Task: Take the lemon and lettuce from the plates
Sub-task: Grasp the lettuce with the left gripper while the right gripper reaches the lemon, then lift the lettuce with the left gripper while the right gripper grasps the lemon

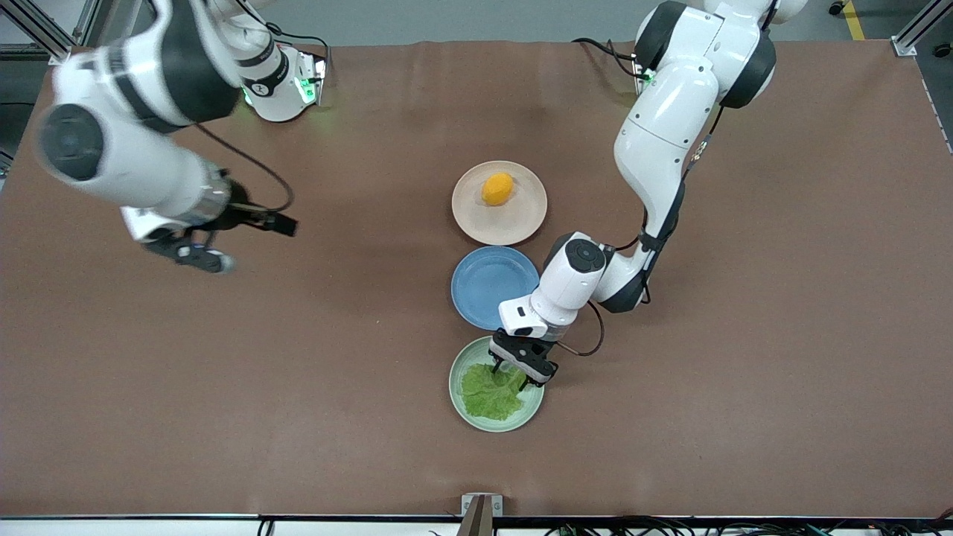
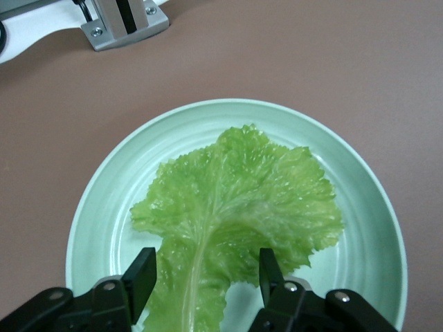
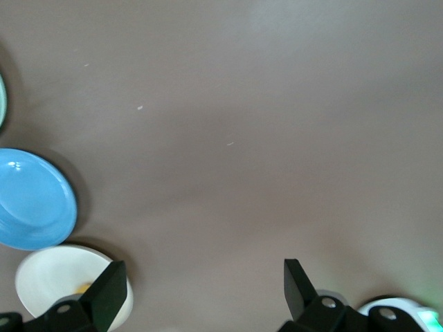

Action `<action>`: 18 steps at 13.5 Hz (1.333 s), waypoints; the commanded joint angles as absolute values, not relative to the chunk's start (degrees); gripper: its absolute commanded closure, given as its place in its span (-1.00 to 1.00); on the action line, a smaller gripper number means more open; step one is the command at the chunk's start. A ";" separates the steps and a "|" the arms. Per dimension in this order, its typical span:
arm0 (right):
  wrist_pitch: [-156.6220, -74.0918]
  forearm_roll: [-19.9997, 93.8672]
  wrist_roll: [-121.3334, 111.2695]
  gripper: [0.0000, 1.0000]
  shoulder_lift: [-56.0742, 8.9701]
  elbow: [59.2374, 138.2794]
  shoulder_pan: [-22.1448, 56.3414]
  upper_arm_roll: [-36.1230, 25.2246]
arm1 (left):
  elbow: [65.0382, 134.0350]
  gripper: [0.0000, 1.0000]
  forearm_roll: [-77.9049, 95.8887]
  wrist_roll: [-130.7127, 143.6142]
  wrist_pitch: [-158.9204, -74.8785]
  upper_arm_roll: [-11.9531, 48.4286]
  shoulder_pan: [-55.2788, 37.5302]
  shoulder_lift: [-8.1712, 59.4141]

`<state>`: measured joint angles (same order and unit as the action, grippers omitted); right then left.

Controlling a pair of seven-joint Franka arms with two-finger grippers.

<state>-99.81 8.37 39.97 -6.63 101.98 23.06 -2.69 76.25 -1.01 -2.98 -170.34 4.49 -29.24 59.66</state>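
Observation:
The lettuce [image 1: 491, 391] [image 2: 235, 207] lies flat on the mint green plate [image 1: 458, 398] [image 2: 104, 228], the plate nearest the front camera. My left gripper [image 1: 515, 376] [image 2: 206, 256] is down over the leaf's stem end, open. One finger stands on each side of the stem, and the leaf lies between them. The lemon [image 1: 496, 188] sits on the beige-pink plate [image 1: 521, 216], the plate farthest from the front camera. My right gripper [image 1: 205, 257] [image 3: 204, 273] hangs open and holds nothing, over bare table toward the right arm's end.
A blue plate [image 1: 491, 286] [image 3: 31, 200] with nothing on it lies between the other two plates, under the left arm's wrist. A metal bracket [image 1: 482, 506] [image 2: 124, 21] sits at the table edge nearest the front camera. Brown tabletop spreads out on both sides of the plates.

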 commanded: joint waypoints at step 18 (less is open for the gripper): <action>-134.91 -0.09 104.67 -1.00 -27.06 107.58 64.07 -3.43 | 79.71 0.89 -2.55 -4.57 -166.48 2.72 -28.48 51.35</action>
